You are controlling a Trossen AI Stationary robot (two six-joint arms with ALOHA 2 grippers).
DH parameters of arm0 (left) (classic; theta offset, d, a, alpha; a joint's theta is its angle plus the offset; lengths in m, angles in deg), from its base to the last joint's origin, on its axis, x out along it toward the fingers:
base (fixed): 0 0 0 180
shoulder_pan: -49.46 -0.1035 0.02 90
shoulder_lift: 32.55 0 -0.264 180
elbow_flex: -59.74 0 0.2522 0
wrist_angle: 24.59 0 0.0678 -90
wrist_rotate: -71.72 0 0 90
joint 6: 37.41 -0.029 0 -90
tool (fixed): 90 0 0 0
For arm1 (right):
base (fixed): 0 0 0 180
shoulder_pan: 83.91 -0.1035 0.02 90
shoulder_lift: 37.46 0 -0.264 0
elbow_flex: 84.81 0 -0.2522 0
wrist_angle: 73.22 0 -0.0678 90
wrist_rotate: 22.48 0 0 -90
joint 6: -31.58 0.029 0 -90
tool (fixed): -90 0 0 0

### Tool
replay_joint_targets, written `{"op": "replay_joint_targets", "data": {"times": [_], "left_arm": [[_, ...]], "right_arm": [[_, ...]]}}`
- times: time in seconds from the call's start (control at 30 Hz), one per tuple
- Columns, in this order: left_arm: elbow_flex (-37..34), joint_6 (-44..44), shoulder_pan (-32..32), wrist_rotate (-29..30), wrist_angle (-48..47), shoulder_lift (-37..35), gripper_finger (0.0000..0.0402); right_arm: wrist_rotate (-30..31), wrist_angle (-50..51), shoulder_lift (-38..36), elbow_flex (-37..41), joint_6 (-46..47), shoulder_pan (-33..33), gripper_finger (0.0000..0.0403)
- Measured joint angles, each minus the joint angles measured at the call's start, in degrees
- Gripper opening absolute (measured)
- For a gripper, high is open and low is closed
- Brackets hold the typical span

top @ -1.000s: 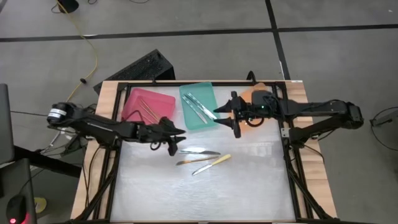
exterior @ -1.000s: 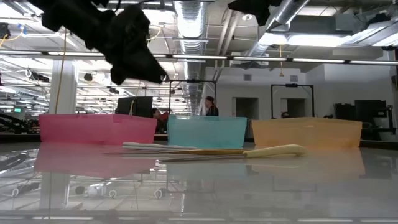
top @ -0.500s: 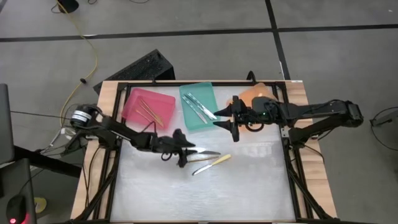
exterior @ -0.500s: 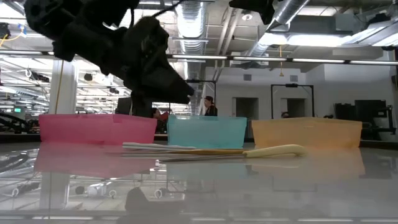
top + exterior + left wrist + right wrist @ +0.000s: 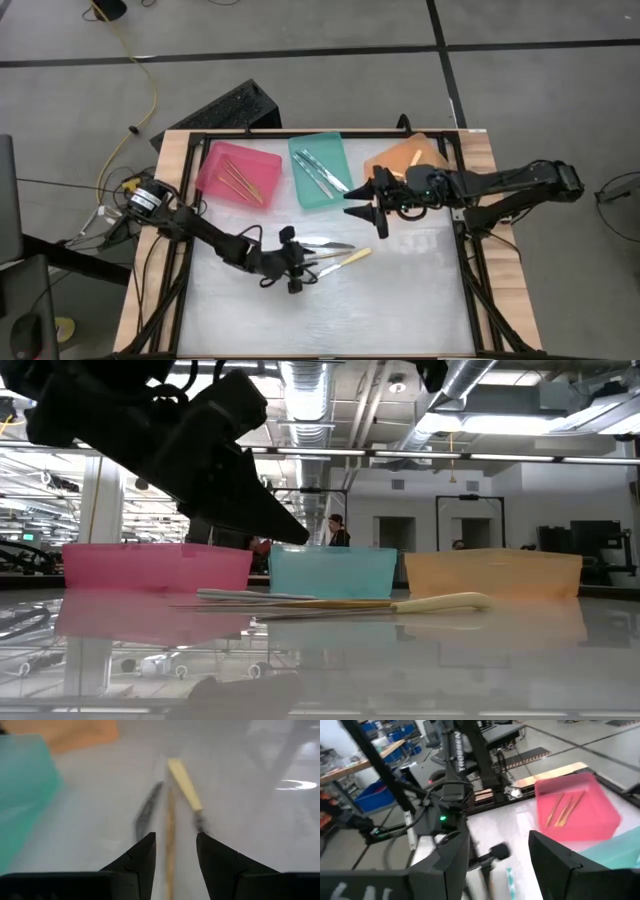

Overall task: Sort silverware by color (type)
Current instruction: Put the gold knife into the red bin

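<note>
Three loose pieces of silverware lie flat mid-table: a grey-bladed one (image 5: 326,244), an orange-tan one (image 5: 170,827) and a pale yellow one (image 5: 347,260). My left gripper (image 5: 303,266) hovers low over their near-left ends, open. Its fingers stand either side of the orange-tan handle in the left wrist view, touching nothing. My right gripper (image 5: 358,208) hangs open and high by the teal tray (image 5: 320,170). That tray holds silver pieces (image 5: 322,172). The pink tray (image 5: 237,172) holds orange-tan pieces (image 5: 565,810).
The pink, teal and orange (image 5: 405,157) trays stand in a row along the table's far edge. A black frame (image 5: 463,250) borders the white tabletop. Bare tabletop lies toward the near edge. A person (image 5: 338,530) shows far off in the room behind.
My left gripper has swung from beside the pink tray toward the table's right and near edge, sinking and rolling, and now sits over the loose silverware. My right gripper has drifted slightly toward the near edge and rolled, uncovering more of the orange tray. The silverware has not moved.
</note>
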Motion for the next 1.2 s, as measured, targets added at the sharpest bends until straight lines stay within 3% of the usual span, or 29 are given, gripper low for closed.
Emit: {"op": "replay_joint_targets", "data": {"times": [0.1,0.4,0.77,1.2], "left_arm": [[0.01,0.37,-0.64,1.53,-0.79,0.0,0.0126],[-0.01,5.42,-3.4,-2.44,-0.98,-0.04,0.0126],[-0.05,8.16,-2.67,-2.96,-1.37,1.65,0.0126],[-0.06,3.43,-3.26,-3.97,-3.19,1.64,0.0126]], "right_arm": [[0.09,0.32,0.0,0.0,-2.14,-0.68,0.0211],[0.06,1.54,0.0,0.0,-2.72,-0.93,0.0211],[0.06,3.28,0.0,0.0,-4.78,-0.86,0.0211],[0.06,3.59,0.0,0.0,-4.86,-0.7,0.0211]]}}
